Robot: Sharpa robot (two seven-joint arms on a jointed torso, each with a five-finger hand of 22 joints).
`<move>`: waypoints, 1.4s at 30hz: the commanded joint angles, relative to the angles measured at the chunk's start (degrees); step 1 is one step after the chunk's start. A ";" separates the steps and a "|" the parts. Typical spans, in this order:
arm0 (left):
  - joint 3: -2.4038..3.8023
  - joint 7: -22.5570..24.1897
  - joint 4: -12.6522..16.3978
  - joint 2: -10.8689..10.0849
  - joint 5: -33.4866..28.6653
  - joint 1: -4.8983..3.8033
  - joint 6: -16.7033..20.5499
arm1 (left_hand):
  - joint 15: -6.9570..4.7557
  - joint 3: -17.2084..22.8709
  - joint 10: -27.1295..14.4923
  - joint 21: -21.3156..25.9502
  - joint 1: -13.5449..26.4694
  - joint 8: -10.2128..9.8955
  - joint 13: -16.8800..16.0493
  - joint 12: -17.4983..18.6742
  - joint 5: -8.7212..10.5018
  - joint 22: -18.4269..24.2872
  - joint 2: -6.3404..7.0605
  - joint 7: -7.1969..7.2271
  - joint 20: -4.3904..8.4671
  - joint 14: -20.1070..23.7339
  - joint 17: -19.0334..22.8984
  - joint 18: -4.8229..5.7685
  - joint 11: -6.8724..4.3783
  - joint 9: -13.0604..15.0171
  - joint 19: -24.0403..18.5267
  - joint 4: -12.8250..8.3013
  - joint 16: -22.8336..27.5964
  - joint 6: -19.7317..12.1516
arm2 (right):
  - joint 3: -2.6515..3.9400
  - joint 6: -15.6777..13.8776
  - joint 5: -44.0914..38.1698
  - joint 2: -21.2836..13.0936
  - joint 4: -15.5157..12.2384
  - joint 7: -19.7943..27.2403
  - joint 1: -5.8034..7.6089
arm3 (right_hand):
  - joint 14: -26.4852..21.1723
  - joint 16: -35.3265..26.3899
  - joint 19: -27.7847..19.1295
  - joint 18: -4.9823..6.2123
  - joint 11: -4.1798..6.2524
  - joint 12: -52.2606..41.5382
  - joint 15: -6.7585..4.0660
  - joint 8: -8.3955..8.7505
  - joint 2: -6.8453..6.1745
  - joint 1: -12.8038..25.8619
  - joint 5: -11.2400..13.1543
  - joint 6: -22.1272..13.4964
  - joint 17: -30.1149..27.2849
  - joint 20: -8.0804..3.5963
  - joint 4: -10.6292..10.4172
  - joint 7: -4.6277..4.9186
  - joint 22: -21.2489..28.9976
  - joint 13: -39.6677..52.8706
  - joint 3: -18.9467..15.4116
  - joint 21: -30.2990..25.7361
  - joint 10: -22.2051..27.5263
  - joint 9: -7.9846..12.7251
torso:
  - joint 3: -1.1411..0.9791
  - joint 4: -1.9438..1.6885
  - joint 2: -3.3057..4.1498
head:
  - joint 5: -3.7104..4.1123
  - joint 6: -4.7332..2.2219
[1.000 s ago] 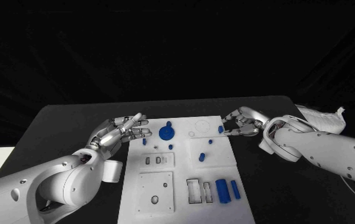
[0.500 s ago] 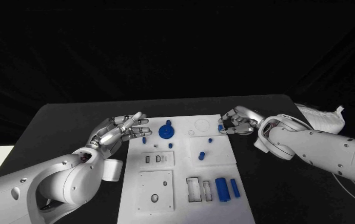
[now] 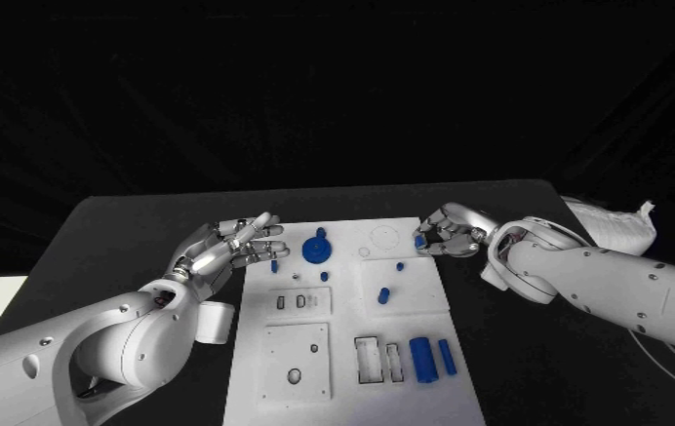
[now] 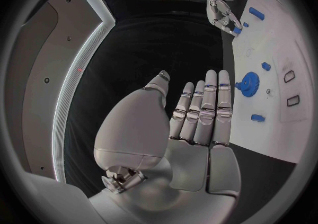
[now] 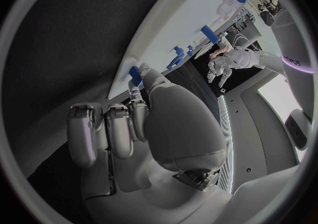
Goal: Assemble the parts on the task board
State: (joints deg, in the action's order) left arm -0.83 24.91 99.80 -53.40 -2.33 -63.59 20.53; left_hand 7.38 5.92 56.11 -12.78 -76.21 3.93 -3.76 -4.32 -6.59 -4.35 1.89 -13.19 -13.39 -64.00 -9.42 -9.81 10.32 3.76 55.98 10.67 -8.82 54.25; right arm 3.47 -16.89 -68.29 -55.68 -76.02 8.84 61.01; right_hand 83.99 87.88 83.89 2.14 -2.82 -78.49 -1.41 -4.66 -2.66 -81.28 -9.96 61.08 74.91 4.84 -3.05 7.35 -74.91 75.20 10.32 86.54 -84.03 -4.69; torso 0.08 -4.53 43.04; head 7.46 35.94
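Now my right robot hand (image 3: pixel 453 233) pinches a small blue part (image 3: pixel 419 242) at the far right edge of the task board (image 3: pixel 352 348). My left robot hand (image 3: pixel 232 249) hovers open, fingers straight, just beside the board's left edge near the blue gear (image 3: pixel 317 249). Board lies mid black surface (image 3: pixel 127 241).

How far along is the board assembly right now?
Early. Seated: the blue gear looks mounted on the task board. In hand: the right hand pinches a small blue part at the board's edge; the left hand holds nothing. Left: loose blue bars beside unfilled slots.
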 commanded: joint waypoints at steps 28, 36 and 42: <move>0.02 0.12 -0.93 0.37 -0.64 0.00 -1.50 | 0.12 0.03 0.01 0.35 -0.01 -0.25 0.04 0.23 0.25 0.09 -0.76 -0.40 -0.29 0.40 -0.11 -0.69 0.31 -0.05 0.02 -0.49 0.40 -0.13 | 0.82 -7.94 -1.59 0.36 -9.45 -4.77 1.02 | 5.23 0.58 3.11 -0.68 2.66 -0.55 -2.21 -2.89 2.80 1.87 0.13 6.12 11.23 -2.22 1.80 -2.62 -8.47 7.31 3.93 0.55 -1.06 -1.06 | 0.26 0.03 -0.62 | -1.46 1.04; 0.02 0.31 -2.22 1.04 -5.83 0.10 -2.31 | 0.08 0.20 0.19 0.40 -0.20 -0.20 0.01 0.19 0.25 0.13 -1.06 -0.30 -0.27 0.29 -0.21 -0.71 0.24 -0.03 0.11 -0.74 0.47 -0.02 | 0.76 -7.74 -7.40 3.65 -14.98 -8.67 0.89 | 5.19 0.51 2.97 -0.61 2.71 0.04 -2.28 -2.85 2.47 2.78 0.22 5.97 11.08 -2.34 1.94 -2.64 -8.12 6.96 4.08 0.39 -0.84 -1.03 | 0.54 -0.65 -1.50 | -2.38 2.38; 0.02 0.59 -3.44 1.35 -6.58 0.13 -2.88 | 0.05 0.24 0.36 0.42 -0.25 -0.15 -0.02 0.13 0.26 0.15 -1.16 -0.25 -0.26 0.24 -0.25 -0.72 0.19 -0.01 0.16 -0.84 0.50 0.09 | -0.06 -5.31 -12.57 8.32 -15.82 -12.72 0.04 | 5.15 0.42 2.88 -0.56 2.72 0.22 -2.30 -2.84 2.40 3.45 0.72 5.95 10.89 -2.37 1.82 -2.66 -7.92 6.86 4.08 0.29 -0.79 -1.02 | 0.83 -0.66 -2.14 | -4.24 3.59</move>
State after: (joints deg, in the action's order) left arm -0.84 24.79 96.54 -52.25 -6.95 -63.44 19.54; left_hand 7.38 6.08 56.11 -12.64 -76.29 3.93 -3.77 -4.32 -6.59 -4.26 1.35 -13.19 -13.39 -64.01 -9.59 -9.80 10.32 3.76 55.98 10.19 -8.60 54.25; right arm 3.52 -23.94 -75.39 -47.99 -91.77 0.33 61.31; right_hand 83.94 88.13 83.90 2.14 -0.52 -78.49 -3.38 -6.21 -0.44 -78.37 -9.43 64.65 74.94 2.97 -1.02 6.59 -74.93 75.04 14.26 86.76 -84.15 -4.86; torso 0.73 -5.09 41.34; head 4.01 39.03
